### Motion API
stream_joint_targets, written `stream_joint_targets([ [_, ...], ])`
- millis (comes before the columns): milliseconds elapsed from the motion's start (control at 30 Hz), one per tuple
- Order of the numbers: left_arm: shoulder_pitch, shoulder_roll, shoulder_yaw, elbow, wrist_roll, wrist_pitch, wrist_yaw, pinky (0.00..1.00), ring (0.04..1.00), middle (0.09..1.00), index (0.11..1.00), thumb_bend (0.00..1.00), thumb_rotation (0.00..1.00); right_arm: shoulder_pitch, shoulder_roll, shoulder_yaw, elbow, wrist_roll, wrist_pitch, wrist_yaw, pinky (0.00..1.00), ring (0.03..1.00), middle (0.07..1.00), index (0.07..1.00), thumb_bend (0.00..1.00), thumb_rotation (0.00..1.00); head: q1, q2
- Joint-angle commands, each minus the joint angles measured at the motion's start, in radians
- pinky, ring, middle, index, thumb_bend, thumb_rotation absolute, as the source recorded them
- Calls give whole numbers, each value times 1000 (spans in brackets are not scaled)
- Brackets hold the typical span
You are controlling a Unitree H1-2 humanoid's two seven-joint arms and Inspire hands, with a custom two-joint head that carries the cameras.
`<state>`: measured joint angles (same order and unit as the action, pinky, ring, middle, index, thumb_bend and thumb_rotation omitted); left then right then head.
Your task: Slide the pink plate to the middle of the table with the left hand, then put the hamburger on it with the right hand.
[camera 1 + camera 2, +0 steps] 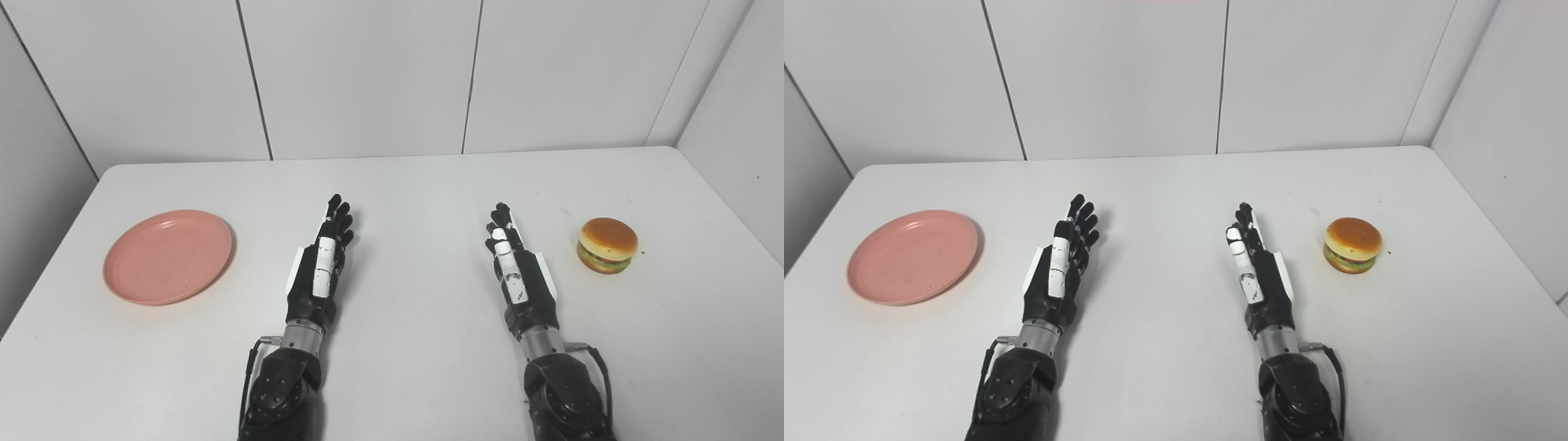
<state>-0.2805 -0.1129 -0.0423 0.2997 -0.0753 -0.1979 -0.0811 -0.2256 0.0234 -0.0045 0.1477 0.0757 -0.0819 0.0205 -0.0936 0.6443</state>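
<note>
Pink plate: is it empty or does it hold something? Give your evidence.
Empty. The pink plate shows only bare surface; the hamburger sits apart on the table's right side.

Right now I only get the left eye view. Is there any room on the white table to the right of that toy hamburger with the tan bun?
Observer: Yes. The right eye view shows more of the bare white table to the right of the toy hamburger, out to the table's right edge.
Operator: And what is past that edge?
Observer: A wider stretch of the side wall than you can see, made of plain white panel.
</note>
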Motion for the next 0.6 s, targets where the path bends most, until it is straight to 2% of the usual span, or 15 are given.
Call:
stream_joint_targets([
  [0, 20, 12, -4, 7, 35, -47, 17, 1000, 1000, 1000, 1000, 724, 1000, -13, 5, 8, -10, -5, -49, 8, 1000, 999, 1000, 1000, 585, 898, 1, -1],
  [133, 28, 14, -8, -13, 42, -37, 16, 1000, 1000, 1000, 1000, 691, 1000, -12, 5, 11, -13, -16, -48, 5, 1000, 1000, 1000, 1000, 584, 902, 2, -1],
  [300, 25, 6, -2, 6, 37, -58, 25, 1000, 1000, 1000, 1000, 674, 1000, -13, 1, 11, -8, -19, -50, 6, 1000, 998, 1000, 1000, 582, 907, 1, -7],
  [567, 22, 10, -6, 8, 42, -49, 24, 1000, 1000, 1000, 1000, 691, 1000, -13, 1, 6, -5, -16, -46, 4, 1000, 1000, 1000, 1000, 607, 900, 2, -8],
])
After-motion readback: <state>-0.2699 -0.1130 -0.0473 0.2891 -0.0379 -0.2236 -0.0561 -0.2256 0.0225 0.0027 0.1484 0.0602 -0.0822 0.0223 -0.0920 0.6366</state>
